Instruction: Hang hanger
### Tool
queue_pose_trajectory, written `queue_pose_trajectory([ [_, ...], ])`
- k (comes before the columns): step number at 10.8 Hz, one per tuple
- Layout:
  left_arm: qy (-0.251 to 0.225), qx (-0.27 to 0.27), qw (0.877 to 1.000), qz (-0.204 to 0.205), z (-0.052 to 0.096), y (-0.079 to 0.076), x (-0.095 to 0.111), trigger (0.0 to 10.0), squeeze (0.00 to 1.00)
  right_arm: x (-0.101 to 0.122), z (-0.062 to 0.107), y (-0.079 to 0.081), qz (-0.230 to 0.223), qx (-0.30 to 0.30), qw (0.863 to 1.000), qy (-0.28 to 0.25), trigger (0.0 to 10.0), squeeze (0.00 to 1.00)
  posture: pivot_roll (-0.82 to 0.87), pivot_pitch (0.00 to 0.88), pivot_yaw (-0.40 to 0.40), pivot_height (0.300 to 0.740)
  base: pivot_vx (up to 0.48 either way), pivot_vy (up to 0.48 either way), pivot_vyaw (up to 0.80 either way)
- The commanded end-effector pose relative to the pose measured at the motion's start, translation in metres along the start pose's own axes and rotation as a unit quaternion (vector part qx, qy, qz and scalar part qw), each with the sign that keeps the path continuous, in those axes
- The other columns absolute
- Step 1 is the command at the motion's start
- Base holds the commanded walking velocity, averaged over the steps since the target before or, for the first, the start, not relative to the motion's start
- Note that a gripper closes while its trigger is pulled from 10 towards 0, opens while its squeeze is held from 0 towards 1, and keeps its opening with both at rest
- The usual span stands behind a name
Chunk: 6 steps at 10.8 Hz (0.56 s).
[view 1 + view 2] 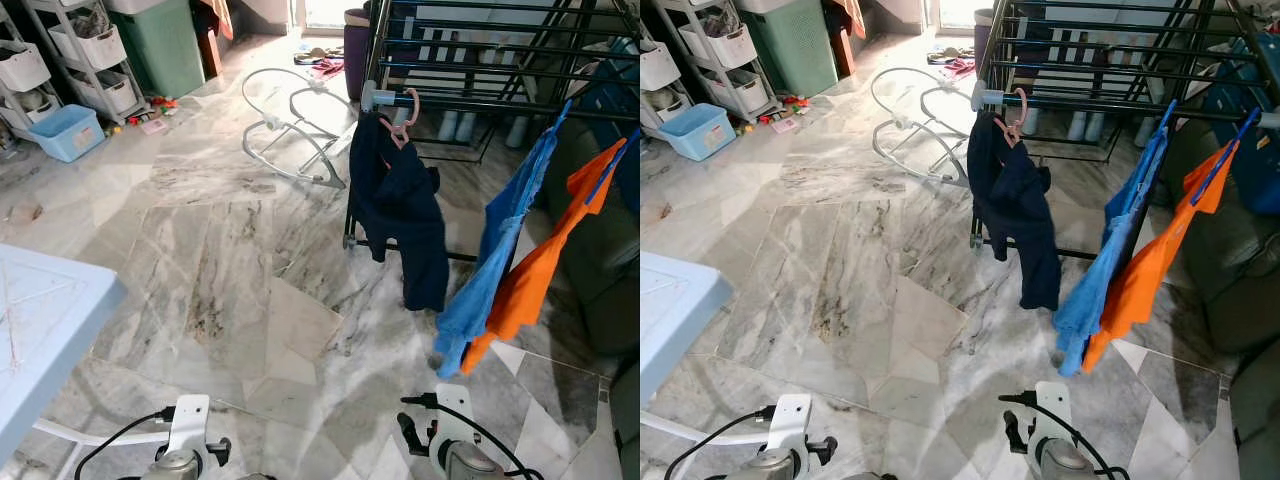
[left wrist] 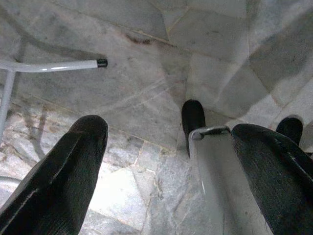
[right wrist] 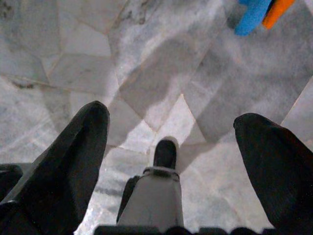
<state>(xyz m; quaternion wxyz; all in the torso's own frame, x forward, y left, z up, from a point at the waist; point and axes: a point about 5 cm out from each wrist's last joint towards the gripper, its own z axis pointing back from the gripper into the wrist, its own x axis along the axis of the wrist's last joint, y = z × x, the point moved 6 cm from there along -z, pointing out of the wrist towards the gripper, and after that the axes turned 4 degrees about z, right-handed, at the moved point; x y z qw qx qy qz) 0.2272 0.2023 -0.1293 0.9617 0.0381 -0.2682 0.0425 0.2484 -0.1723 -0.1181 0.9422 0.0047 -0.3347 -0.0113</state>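
Floor: grey-veined marble tiles underfoot, a pale blue table corner at the left.
Left gripper: hangs low, fingers spread wide, holding nothing.
Right gripper: likewise low, wide, empty.
Hanger: pink plastic hanger carrying a navy garment already hooks the black metal drying rack, beside blue cloth and orange cloth.
Advice: probably check the hook seats squarely before leaving.

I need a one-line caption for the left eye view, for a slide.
Navy garment on a pink hanger hung on the drying rack, beside blue and orange clothes, above a marble floor.
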Motion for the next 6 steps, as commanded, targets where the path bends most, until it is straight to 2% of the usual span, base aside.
queue_pose_trajectory([
  [1,0.015,0.004,1.0,-0.007,0.001,0.005,-0.009,10.0,0.0,-0.008,0.001,-0.001,-0.008,-0.005,1.0,0.019,10.0,0.0,-0.07,0.092,0.039,0.74,0.0,0.0,0.0],
  [4,0.018,0.015,1.0,-0.011,0.003,0.03,-0.015,10.0,0.0,-0.015,0.002,-0.004,-0.015,-0.011,0.999,0.029,10.0,0.0,-0.09,0.105,0.045,0.74,0.0,0.0,0.0],
  [6,0.022,0.015,0.999,-0.018,0.005,0.036,-0.02,10.0,0.0,-0.021,0.003,-0.007,-0.007,-0.016,0.999,0.041,10.0,0.0,-0.09,0.112,0.043,0.74,0.0,0.0,0.0],
])
